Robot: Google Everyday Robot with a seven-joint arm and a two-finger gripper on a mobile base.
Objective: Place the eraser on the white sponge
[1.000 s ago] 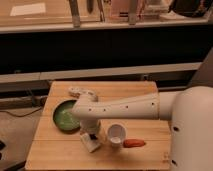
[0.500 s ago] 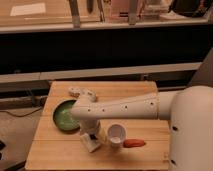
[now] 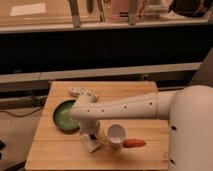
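My arm reaches from the right across the wooden table (image 3: 60, 155). The gripper (image 3: 89, 131) points down at the front middle of the table, just right of the green plate. An off-white flat pad, the white sponge (image 3: 92, 145), lies directly under the gripper and does not touch it. The eraser is not visible; it may be hidden by the gripper. A white cup (image 3: 116, 134) stands upright just right of the sponge.
A green plate (image 3: 63, 116) lies at the left, partly under my arm. A whitish oblong packet with reddish marks (image 3: 81, 92) lies at the back. An orange oblong object (image 3: 134, 143) lies right of the cup. A dark shelf wall stands behind the table.
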